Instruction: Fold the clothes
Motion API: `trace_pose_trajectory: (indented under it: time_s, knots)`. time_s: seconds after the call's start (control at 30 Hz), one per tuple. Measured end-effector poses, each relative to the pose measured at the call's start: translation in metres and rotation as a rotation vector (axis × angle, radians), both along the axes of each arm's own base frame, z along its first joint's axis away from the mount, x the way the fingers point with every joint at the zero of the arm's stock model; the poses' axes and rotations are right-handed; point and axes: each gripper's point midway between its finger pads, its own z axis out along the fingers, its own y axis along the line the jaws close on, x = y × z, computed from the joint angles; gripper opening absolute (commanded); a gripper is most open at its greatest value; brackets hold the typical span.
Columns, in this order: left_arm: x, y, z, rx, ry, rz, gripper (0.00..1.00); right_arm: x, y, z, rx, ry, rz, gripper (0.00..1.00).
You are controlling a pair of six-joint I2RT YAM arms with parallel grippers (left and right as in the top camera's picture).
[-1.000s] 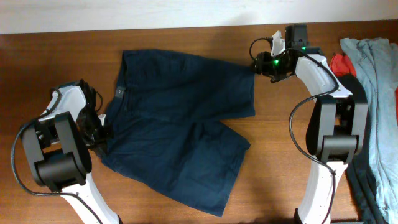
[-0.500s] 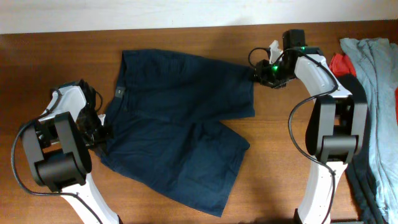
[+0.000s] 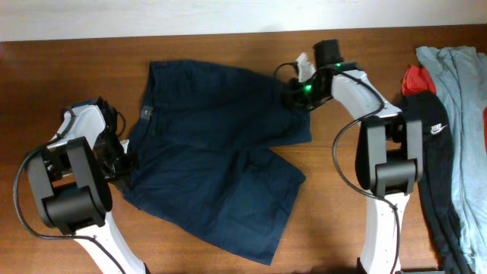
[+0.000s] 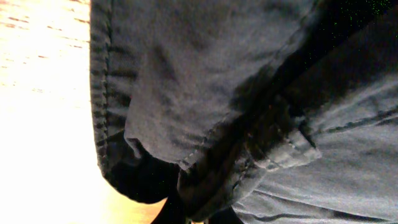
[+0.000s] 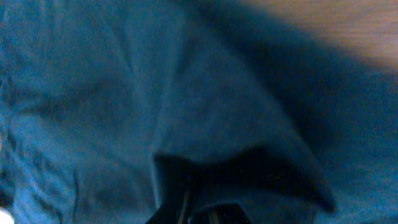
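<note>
The dark navy shorts (image 3: 213, 152) lie spread on the wooden table, waistband at the left and legs to the right. My left gripper (image 3: 128, 161) is at the waistband's lower left edge. In the left wrist view the jaws (image 4: 199, 208) are shut on bunched shorts fabric (image 4: 217, 74). My right gripper (image 3: 291, 95) is at the upper leg's hem corner, over the leg. In the right wrist view the fingers (image 5: 199, 199) pinch a lifted fold of the shorts (image 5: 124, 81), which fill the frame.
A black garment with a white swoosh (image 3: 430, 129), a light grey shirt (image 3: 464, 91) and a red item (image 3: 415, 76) lie piled at the table's right edge. A white wall strip (image 3: 228, 15) runs along the back.
My right gripper has moved left from beyond the upper leg's corner to over the leg. The left arm has not moved.
</note>
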Motion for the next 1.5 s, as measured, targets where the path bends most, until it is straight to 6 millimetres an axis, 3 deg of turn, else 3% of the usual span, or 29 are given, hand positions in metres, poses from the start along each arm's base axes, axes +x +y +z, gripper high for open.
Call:
trace_pose_trajectory:
  time_s: [0.13,0.3,0.6,0.73,0.83,1.0,1.33,1.43,1.5]
  knots:
    - [0.000,0.000,0.000,0.000,0.000,0.000,0.03,-0.022,0.016,-0.005,-0.015,0.050,0.076,0.39]
    - [0.000,0.000,0.000,0.001,-0.002,0.000,0.04,-0.023,0.000,-0.009,-0.055,0.052,0.081,0.52]
    - [0.001,0.000,0.000,0.002,-0.004,0.000,0.05,-0.003,-0.089,-0.002,0.009,0.062,-0.112,0.54]
    - [0.001,0.001,-0.001,0.004,-0.006,-0.001,0.05,-0.002,-0.094,0.002,0.048,0.077,-0.145,0.52]
    - [0.001,0.001,-0.001,0.004,-0.006,-0.001,0.05,0.000,-0.088,0.003,0.065,0.081,-0.156,0.44]
    - [0.001,0.001,-0.001,0.004,-0.006,-0.001,0.05,0.020,-0.071,0.010,0.092,0.026,-0.192,0.36]
    - [0.001,0.001,-0.001,0.004,-0.006,-0.001,0.05,0.016,-0.070,-0.004,-0.033,0.072,-0.258,0.40]
    - [0.001,0.001,-0.001,0.004,-0.006,-0.001,0.05,0.017,-0.064,-0.005,-0.045,0.068,-0.255,0.25]
    - [0.001,0.001,-0.001,0.004,-0.006,-0.001,0.05,0.019,-0.055,-0.004,-0.047,0.050,-0.239,0.07]
